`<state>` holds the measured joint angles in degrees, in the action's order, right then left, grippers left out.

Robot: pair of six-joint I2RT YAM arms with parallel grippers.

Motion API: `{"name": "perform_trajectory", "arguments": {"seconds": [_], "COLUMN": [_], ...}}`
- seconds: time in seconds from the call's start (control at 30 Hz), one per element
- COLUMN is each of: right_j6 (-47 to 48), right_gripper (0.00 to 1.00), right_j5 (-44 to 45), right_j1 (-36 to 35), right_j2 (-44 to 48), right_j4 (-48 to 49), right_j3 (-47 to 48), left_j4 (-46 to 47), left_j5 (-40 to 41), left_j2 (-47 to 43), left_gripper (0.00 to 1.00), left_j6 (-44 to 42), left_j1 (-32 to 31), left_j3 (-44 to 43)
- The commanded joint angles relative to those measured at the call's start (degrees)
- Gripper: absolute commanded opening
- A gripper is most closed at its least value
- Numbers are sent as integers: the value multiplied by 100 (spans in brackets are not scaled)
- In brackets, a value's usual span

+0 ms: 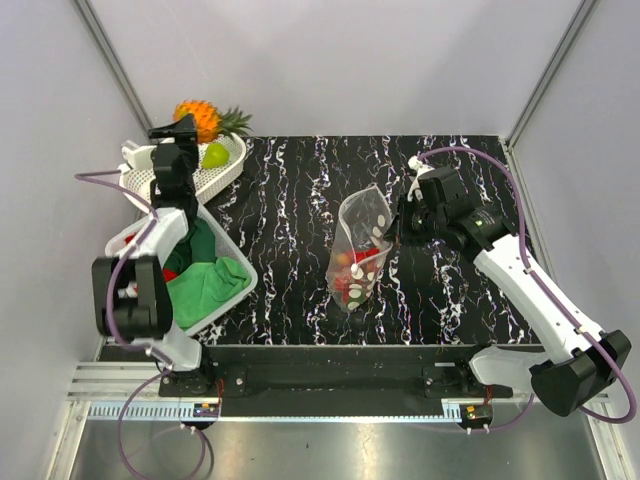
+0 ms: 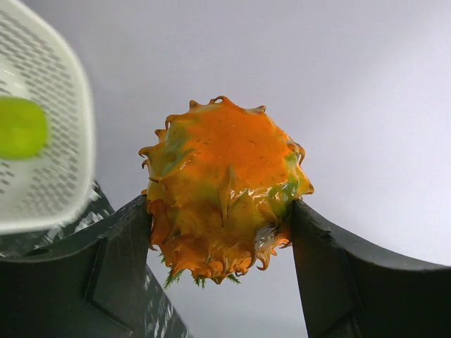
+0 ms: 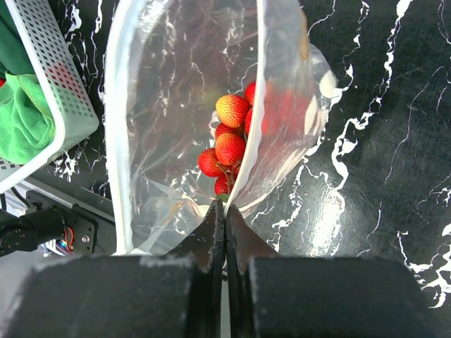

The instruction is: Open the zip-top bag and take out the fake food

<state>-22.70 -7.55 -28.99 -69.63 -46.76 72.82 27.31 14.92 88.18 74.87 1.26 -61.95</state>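
Observation:
The zip-top bag [image 1: 360, 250] lies open in the middle of the black marble table, its mouth toward the back. My right gripper [image 1: 400, 226] is shut on the bag's rim [image 3: 224, 205] and holds the mouth open. Several small red fruits [image 3: 231, 137] sit inside at the bag's far end. My left gripper [image 1: 185, 130] is at the back left, shut on an orange bumpy pineapple-like piece [image 2: 225, 186] with a green leafy top [image 1: 235, 122]. It holds the piece above a white perforated tray [image 1: 232, 168]. A yellow-green pear [image 1: 215, 155] lies in that tray and also shows in the left wrist view [image 2: 21, 127].
A white perforated basket [image 1: 235, 262] with a green cloth [image 1: 205, 285] and a red cloth stands at the left front, by the left arm. Its corner shows in the right wrist view [image 3: 53, 84]. Grey booth walls enclose the table at the back and sides.

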Motion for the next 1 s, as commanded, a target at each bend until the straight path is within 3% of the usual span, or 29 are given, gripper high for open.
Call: {"name": "perform_trajectory", "arguments": {"seconds": [0.0,0.23,0.3,0.4,0.43,0.53,0.57,0.6,0.67,0.7,0.87,0.97], "right_j6": [134,64,81,143,186,204,231,257,362,406,451,380], "right_gripper": [0,0,0,0,0,0,0,0,0,0,0,0], "right_j5": [-106,-124,-159,-229,-247,-378,-413,-466,-502,-493,-562,-520], "right_j1": [17,25,25,25,25,25,25,25,25,34,25,25], "right_j2": [89,169,151,98,90,46,37,19,-16,-42,-165,-157], "right_j4": [44,194,273,299,299,299,282,290,282,282,97,53], "right_j3": [277,198,189,224,233,233,233,242,285,303,479,409], "left_j4": [952,610,426,-242,-548,-1050,-1165,-1245,-1404,-1430,-1966,-1992], "left_j5": [248,275,188,20,3,-93,-164,-225,-392,-454,-559,-1103], "left_j2": [752,1938,2062,2150,2142,2081,2072,2037,1914,1765,1308,965], "left_gripper": [0,0,6,27,48,76,76,90,91,99,99,99], "left_j6": [1099,1486,1425,1232,979,592,529,459,379,388,256,221], "left_j1": [603,1087,1148,1236,1245,1254,1263,1263,1263,1263,1307,1254], "left_j3": [-132,-589,-721,-1028,-1125,-1407,-1459,-1503,-1478,-1347,-1109,-740]}}
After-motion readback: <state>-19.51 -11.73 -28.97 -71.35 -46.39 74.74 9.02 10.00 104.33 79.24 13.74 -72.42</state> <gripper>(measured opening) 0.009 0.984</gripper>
